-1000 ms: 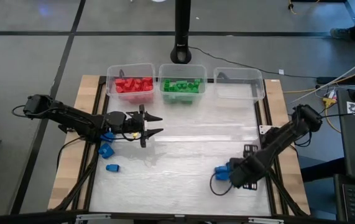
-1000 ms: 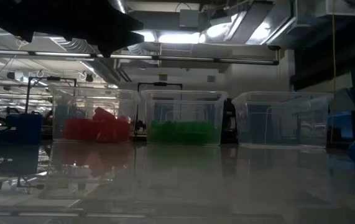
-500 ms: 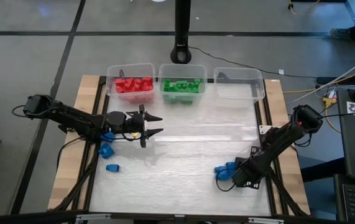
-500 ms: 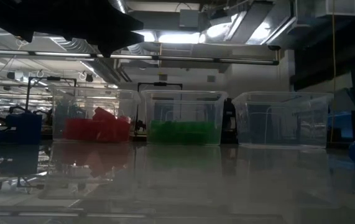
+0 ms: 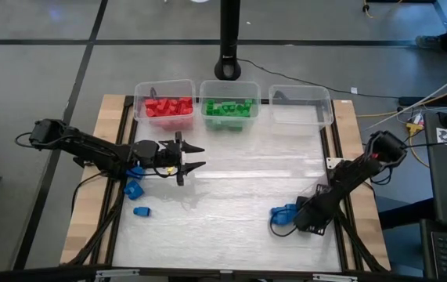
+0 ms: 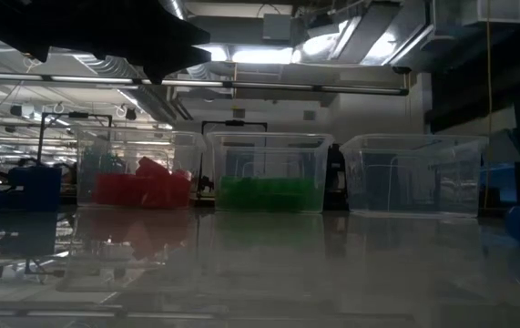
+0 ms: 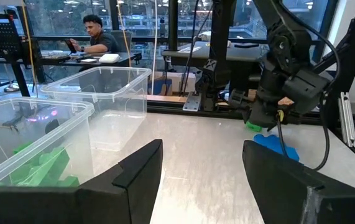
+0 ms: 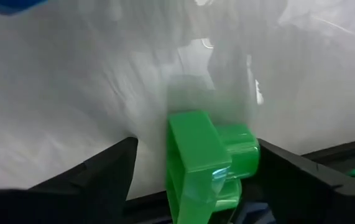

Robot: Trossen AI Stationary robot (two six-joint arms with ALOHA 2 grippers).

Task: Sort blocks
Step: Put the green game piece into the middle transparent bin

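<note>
My right gripper (image 5: 295,220) sits low at the near right of the table (image 5: 231,196), and from its wrist camera I see a green block (image 8: 211,163) lying between its two spread fingers (image 8: 96,177); I cannot tell whether either pad touches it, so I call the jaws open around it, not clamped. In the overhead view a cluster of blue blocks (image 5: 283,213) lies just beside that gripper on the table. My left gripper (image 5: 192,157) hangs over the left-centre of the table, pointing toward the middle, fingers apart and holding nothing. Near the left arm, three more blue blocks (image 5: 135,189) rest on the table close to its left edge, one farther forward than the others. Along the far edge stand three clear bins: the left bin (image 5: 163,88) holds red blocks (image 5: 168,107), the middle bin (image 5: 228,86) holds green blocks (image 5: 228,108), and I see nothing in the right bin (image 5: 300,95). Through the left wrist camera I see a person (image 7: 96,34) seated at a desk beyond the table.
</note>
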